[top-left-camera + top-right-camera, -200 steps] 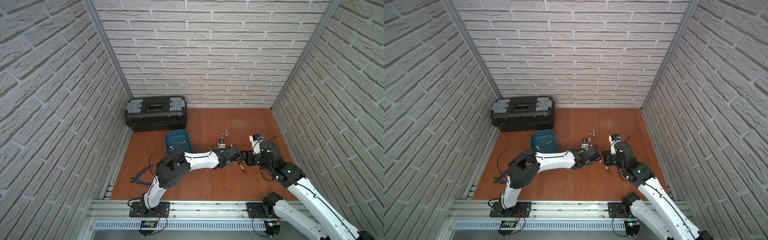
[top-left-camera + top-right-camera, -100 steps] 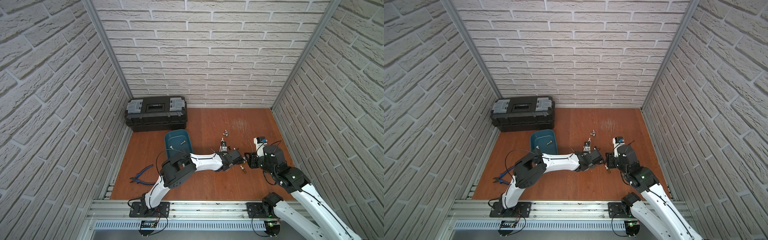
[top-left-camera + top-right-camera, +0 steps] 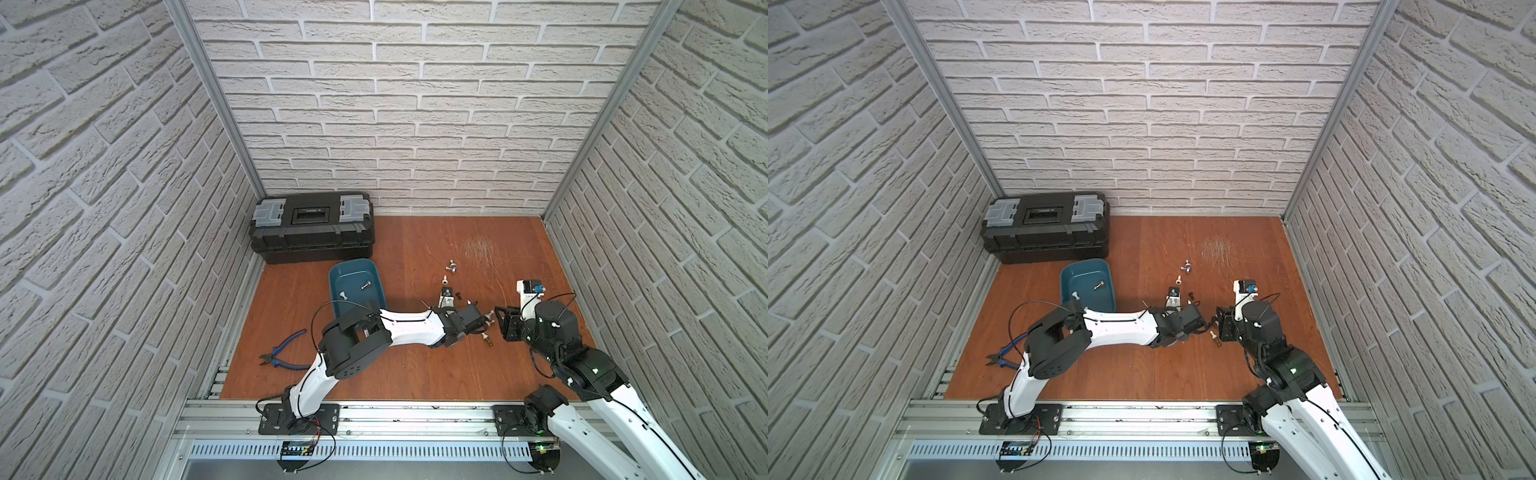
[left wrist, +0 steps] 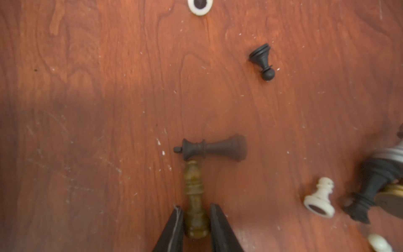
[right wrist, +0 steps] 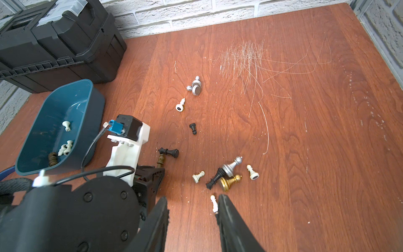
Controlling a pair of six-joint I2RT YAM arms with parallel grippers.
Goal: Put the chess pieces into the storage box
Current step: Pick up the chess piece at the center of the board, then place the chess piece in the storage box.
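The left gripper [image 4: 194, 210] grips the base of an olive-brown piece [image 4: 193, 185] that lies flat on the wooden table [image 4: 87, 87]; the piece's head touches a fallen black king [image 4: 212, 149], with a black pawn [image 4: 262, 62] lying further off. The right gripper [image 5: 193, 209] stands open and holds nothing; a white pawn [image 5: 214, 204] lies on the table well below it, near a heap of silver, black and gold pieces [image 5: 226, 174]. The storage box [image 5: 97, 113] stands near the black toolbox [image 5: 54, 37], apart from both grippers, and in it lie a few white pieces [image 5: 65, 148] and a brown piece [image 5: 52, 159].
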